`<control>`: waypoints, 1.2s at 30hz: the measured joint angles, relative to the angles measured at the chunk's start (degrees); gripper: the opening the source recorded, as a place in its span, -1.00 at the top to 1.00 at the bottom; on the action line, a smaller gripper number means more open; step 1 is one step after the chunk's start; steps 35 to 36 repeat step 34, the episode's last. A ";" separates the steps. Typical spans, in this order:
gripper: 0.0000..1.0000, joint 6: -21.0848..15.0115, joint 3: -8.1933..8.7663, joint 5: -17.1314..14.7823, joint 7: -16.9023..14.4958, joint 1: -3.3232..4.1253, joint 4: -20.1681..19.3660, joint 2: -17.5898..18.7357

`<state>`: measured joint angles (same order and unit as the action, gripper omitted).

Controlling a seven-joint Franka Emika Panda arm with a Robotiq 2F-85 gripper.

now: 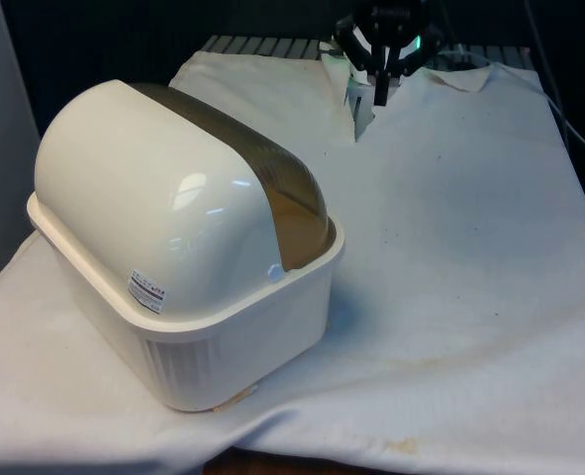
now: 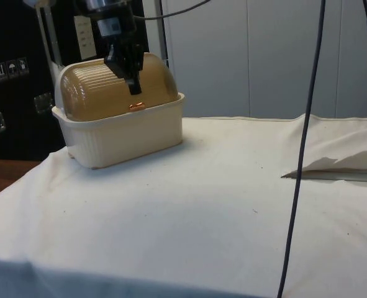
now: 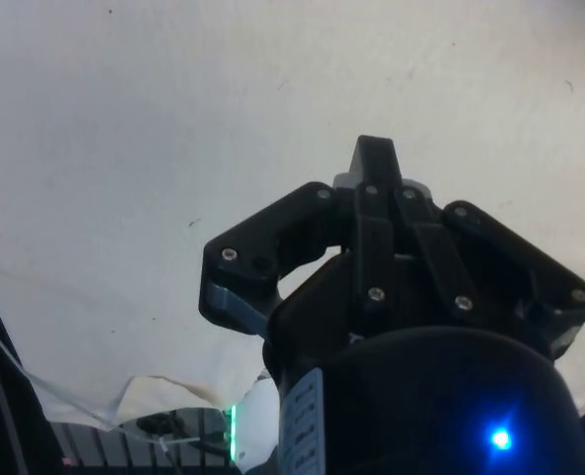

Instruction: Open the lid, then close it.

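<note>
The black gripper [image 1: 381,96], fingers pressed together and holding nothing, hangs near the table's far end, well apart from the cream bread box [image 1: 188,247]. Its amber roll-top lid [image 2: 118,90] sits shut; reaching its small handle [image 2: 137,106] squarely should matter most.

Black gripper [image 3: 374,163], angular two-finger build with small silver screws.
</note>
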<state>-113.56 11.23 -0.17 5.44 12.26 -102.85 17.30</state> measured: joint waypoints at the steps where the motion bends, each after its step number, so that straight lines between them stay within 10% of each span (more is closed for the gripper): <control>1: 1.00 -0.11 -0.11 0.34 0.00 0.00 -0.74 -0.69; 36: 1.00 -10.49 -0.57 -2.75 -4.87 -0.40 -13.46 -8.31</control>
